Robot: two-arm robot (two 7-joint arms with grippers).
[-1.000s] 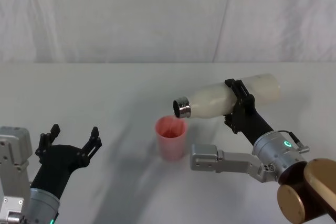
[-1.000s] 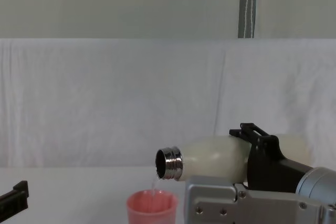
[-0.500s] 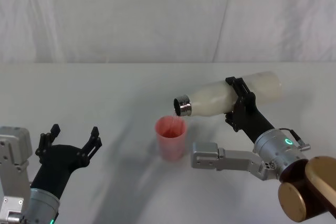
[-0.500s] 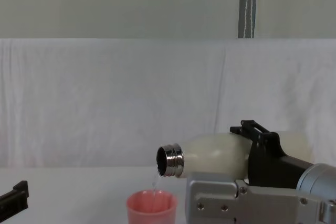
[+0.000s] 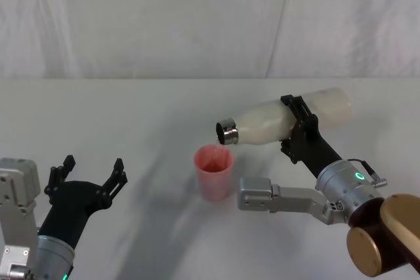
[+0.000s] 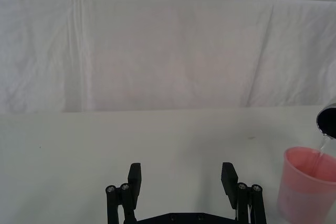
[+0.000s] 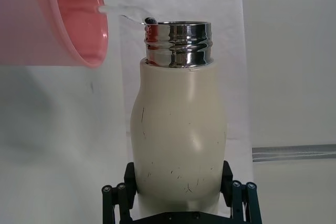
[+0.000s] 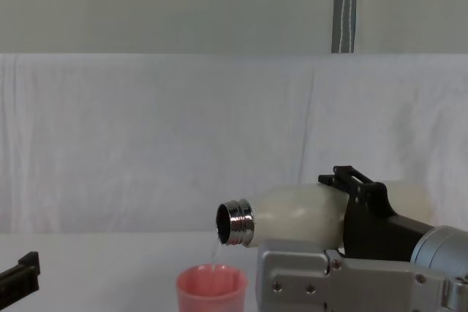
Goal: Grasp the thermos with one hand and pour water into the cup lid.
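Our right gripper (image 5: 296, 129) grasps the tilted thermos (image 5: 275, 122), water trickling into the cup lid (image 5: 213, 173); our left gripper (image 5: 88, 174) rests released.

Four cameras, one pouring spot

The head view looks down from above; the chest view looks low across the table. The left wrist view faces the cup lid (image 6: 307, 184) from well apart at 3 o'clock, the right wrist view sits close along the thermos (image 7: 178, 135). All four share thermos mouth and cup.
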